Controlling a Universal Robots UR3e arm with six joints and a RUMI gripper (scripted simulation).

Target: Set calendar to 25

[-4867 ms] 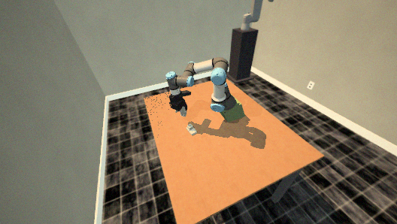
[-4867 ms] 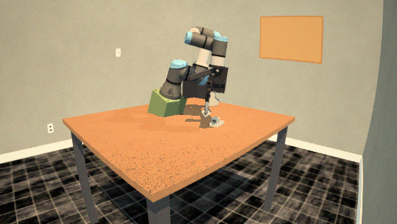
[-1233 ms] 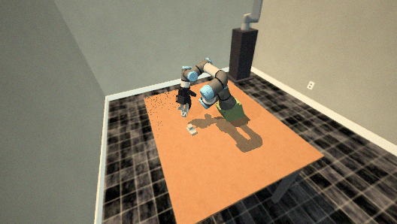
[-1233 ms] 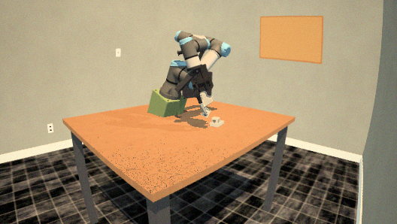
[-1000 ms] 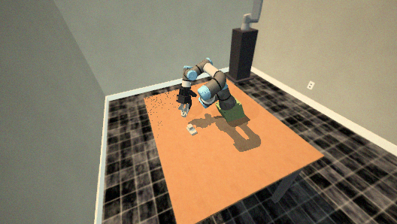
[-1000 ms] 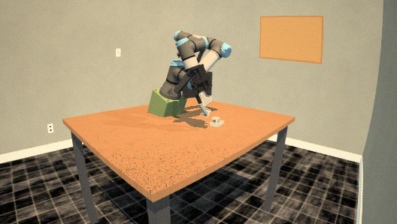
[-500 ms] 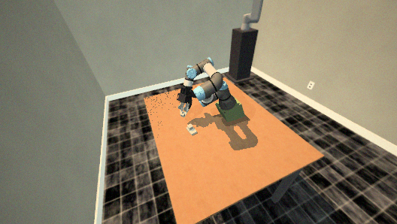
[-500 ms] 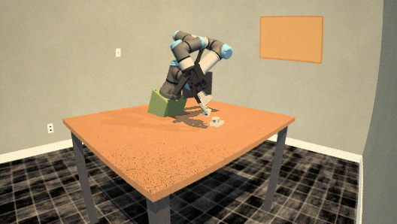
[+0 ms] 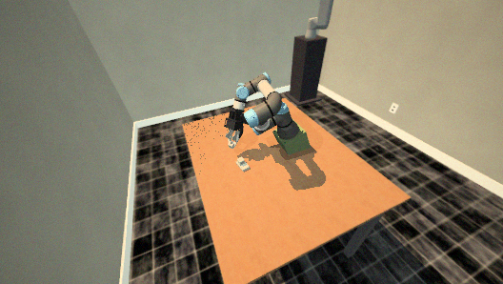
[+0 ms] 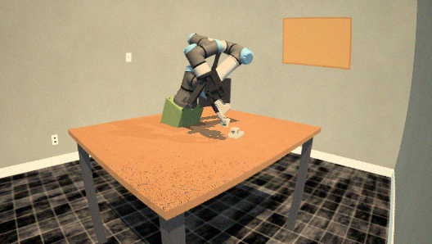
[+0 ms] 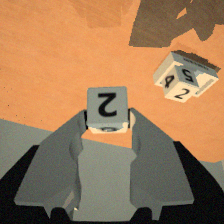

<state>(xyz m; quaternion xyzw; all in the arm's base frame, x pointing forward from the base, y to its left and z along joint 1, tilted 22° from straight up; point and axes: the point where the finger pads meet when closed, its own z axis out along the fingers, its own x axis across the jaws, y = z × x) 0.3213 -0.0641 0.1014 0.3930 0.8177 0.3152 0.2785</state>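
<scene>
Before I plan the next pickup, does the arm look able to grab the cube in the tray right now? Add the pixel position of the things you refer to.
Probably not yet: the gripper [image 9: 232,145] [image 10: 226,123] [image 11: 108,110] is shut on another cube [image 11: 107,102]. Nothing seems to block the way to the cube [image 11: 181,84] in the tray [image 11: 206,83] otherwise.

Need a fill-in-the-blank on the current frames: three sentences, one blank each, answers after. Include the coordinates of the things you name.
The face of the held cube [image 11: 107,106] turned to the wrist camera reads ____.
The hand [image 11: 108,110] [image 9: 232,144] [image 10: 224,123] is closed on ____ cube(s).
The tabletop [image 9: 267,214] [image 10: 164,155] is ____ in color.

Missing words: 2; one; orange
</scene>
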